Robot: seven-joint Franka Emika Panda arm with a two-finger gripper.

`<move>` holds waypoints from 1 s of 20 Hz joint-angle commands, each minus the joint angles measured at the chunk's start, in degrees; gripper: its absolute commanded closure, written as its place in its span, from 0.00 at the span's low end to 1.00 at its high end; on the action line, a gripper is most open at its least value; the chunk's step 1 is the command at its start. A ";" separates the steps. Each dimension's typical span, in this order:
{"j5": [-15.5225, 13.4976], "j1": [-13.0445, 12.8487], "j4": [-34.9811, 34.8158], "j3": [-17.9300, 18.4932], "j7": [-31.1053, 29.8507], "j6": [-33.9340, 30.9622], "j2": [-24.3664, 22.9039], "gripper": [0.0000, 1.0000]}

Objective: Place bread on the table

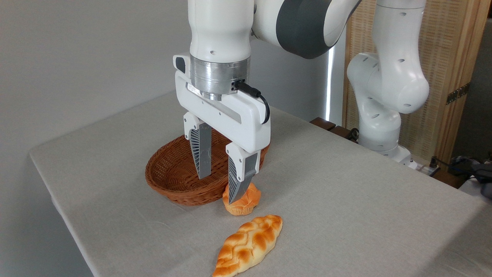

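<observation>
The braided bread (249, 244) lies on the grey-beige table (346, 192), below and in front of the gripper (220, 188); its fingers stand apart, empty, above the wicker basket (173, 173) and bun (246, 202).

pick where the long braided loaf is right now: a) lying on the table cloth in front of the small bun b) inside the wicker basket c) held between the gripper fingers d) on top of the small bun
a: the braided loaf lies flat on the table, nearer the camera than the small bun, outside the basket, while the open gripper holds nothing.
</observation>
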 commanded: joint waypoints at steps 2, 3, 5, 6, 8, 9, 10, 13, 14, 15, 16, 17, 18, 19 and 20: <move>-0.07 -0.33 0.50 -1.39 -0.77 -1.09 0.04 0.00; -0.07 -0.33 0.50 -1.40 -0.69 -1.09 0.31 0.00; -0.16 -0.24 0.50 -1.48 -0.51 -1.09 0.40 0.00; -0.16 -0.24 0.50 -1.48 -0.51 -1.09 0.40 0.00; -0.16 -0.24 0.50 -1.40 -0.51 -1.09 0.40 0.00; -0.16 -0.24 0.50 -1.40 -0.42 -1.09 0.40 0.00; -0.16 -0.24 0.50 -1.40 -0.51 -1.09 0.40 0.00; -0.16 -0.15 0.50 -1.40 -0.68 -1.09 0.40 0.00; -0.16 -0.15 0.42 -1.40 -0.77 -1.09 0.40 0.00; -0.25 -0.07 0.50 -1.48 -0.86 -1.09 0.40 0.00; -0.25 0.28 0.50 -1.57 -0.95 -1.09 0.40 0.00; -0.25 0.55 0.50 -2.01 -0.86 -1.09 0.40 0.00; -0.25 1.68 0.50 -3.06 -0.86 -1.09 0.40 0.00; -0.34 3.78 0.50 -4.98 -0.77 -1.09 0.40 0.00; -0.51 6.15 0.50 -7.44 -0.69 -1.09 0.40 0.00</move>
